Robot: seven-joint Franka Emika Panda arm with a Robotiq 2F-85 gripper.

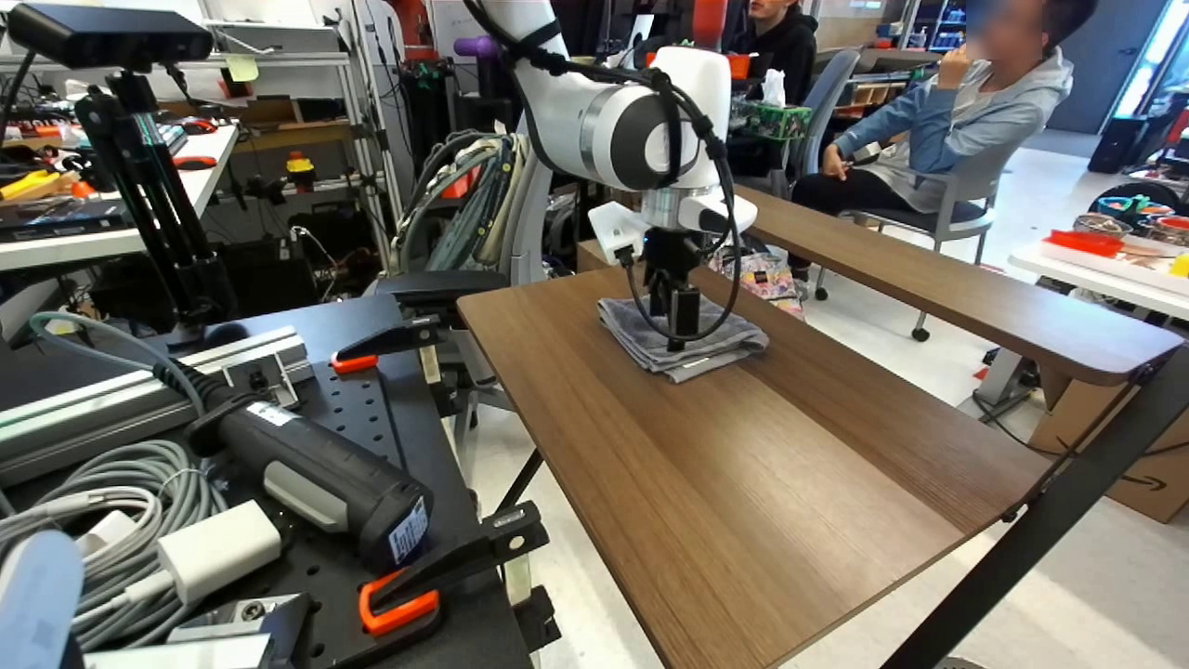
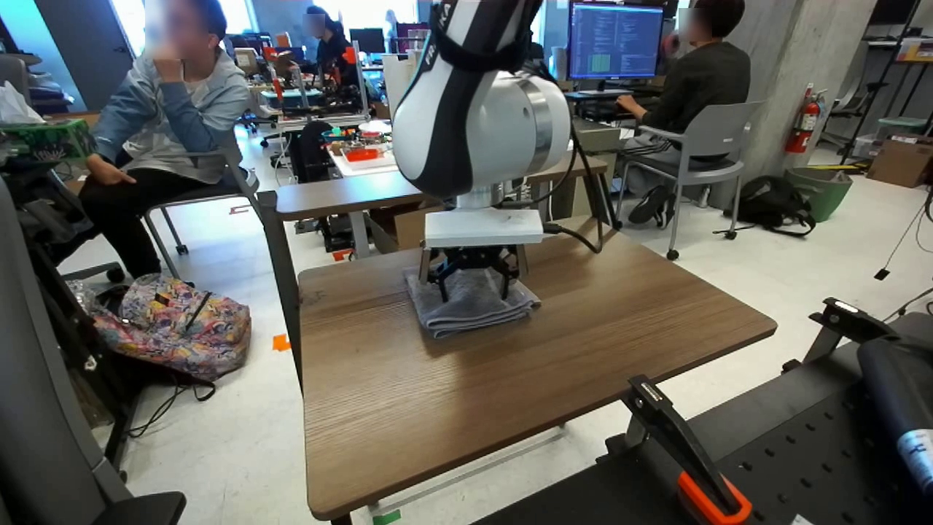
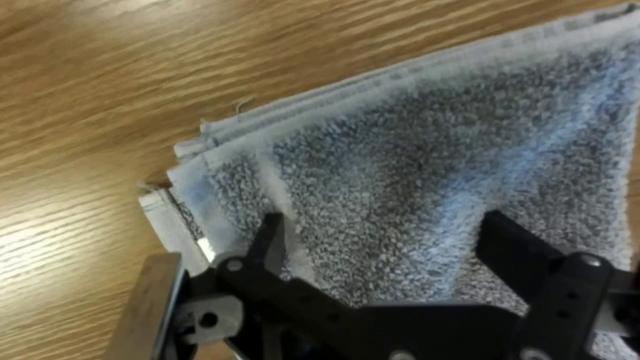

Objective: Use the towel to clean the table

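Over the towel (image 3: 400, 175), I'm holding the gripper (image 3: 384, 220) pointed down, its fingers (image 3: 517, 252) standing wide apart and gripping nothing. Grey folded fabric is lying beneath and between them; I'm not able to tell whether the tips are touching it. In the wrist view, the gripper's body is covering part of the towel, and the frame is cutting off one corner. Around the towel, the table (image 1: 743, 520) is stretching out, a corner running past the bottom edge of an exterior view. Beyond the towel, in an exterior view, the arm (image 2: 481, 131) is hiding part of a narrow brown bench (image 2: 342, 198).
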